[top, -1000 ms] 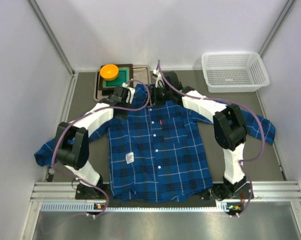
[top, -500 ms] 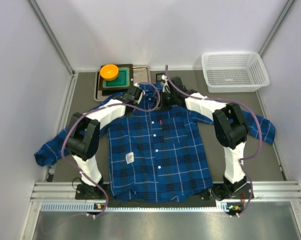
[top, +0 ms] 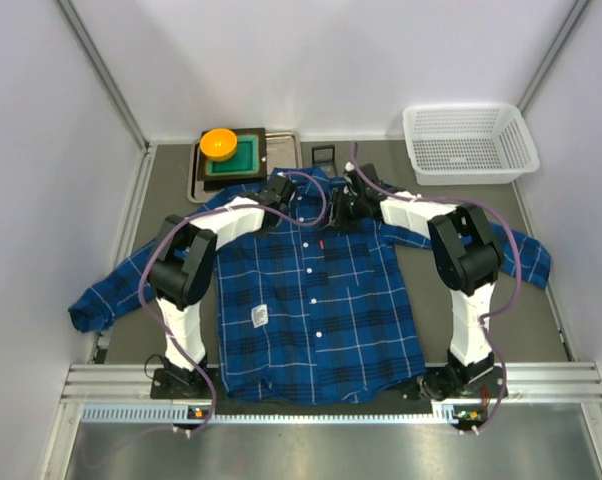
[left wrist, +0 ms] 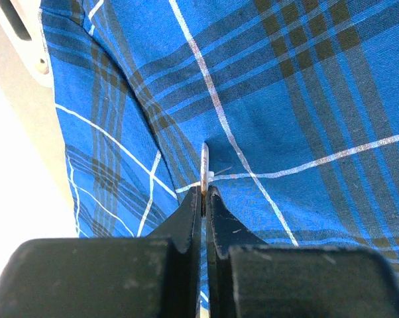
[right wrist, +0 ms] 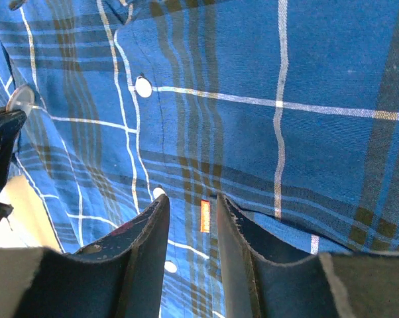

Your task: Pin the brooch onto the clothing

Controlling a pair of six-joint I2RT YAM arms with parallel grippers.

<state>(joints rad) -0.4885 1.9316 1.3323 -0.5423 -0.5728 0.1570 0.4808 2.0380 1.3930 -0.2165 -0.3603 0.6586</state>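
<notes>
Left gripper [left wrist: 204,199] is clamped on the brooch [left wrist: 205,162], held edge-on at the plaid shirt [left wrist: 305,99] near its collar. Right gripper [right wrist: 189,205] hovers narrowly parted and empty above the pocket's red mark [right wrist: 205,216]. Mesh basket [top: 471,140] stands well apart.

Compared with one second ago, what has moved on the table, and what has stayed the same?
The left hand, shut on the brooch, moved right over the shirt, toward the collar. The right hand moved right and toward the near edge, over the chest. No new grasp or release shows. The shirt, basket and orange dish stayed in place.
</notes>
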